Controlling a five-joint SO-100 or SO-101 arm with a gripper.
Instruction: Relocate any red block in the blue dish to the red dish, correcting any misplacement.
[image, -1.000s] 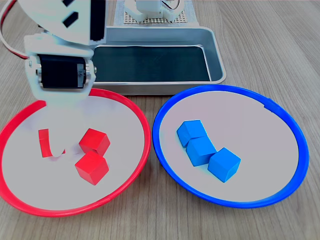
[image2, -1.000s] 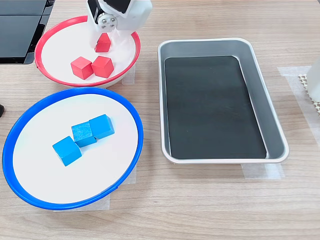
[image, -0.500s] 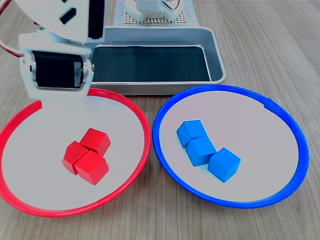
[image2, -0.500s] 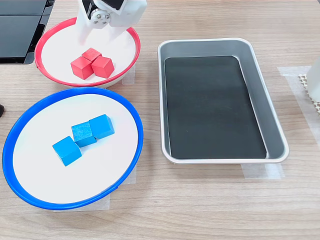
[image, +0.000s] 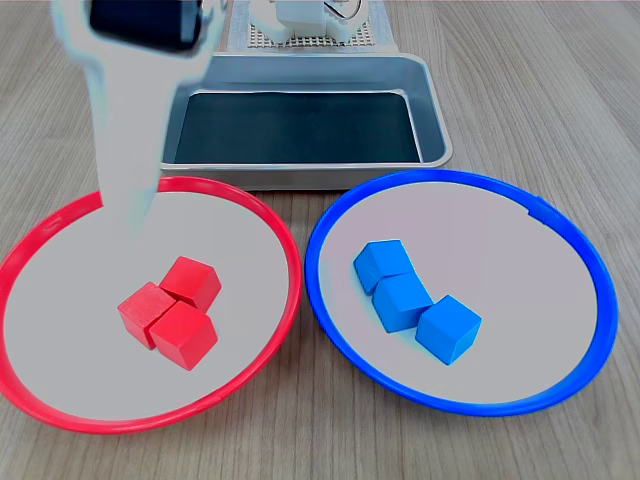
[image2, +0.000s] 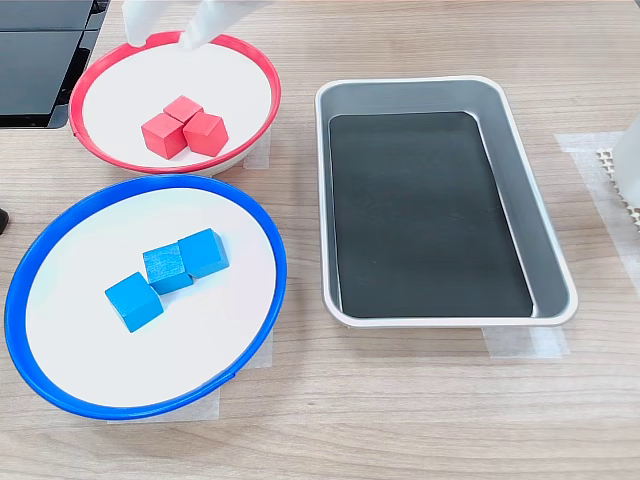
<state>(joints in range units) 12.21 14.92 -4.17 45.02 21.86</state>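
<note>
Bench: tray unchanged, empty. Blue dish holds three blue cubes only, no red left in it. Red dish now holds all three red cubes touching in a cluster; the red block dropped a second ago has settled against the pair. Pincer has lifted clear, fingers apart, empty. Judged: task looks complete.
</note>
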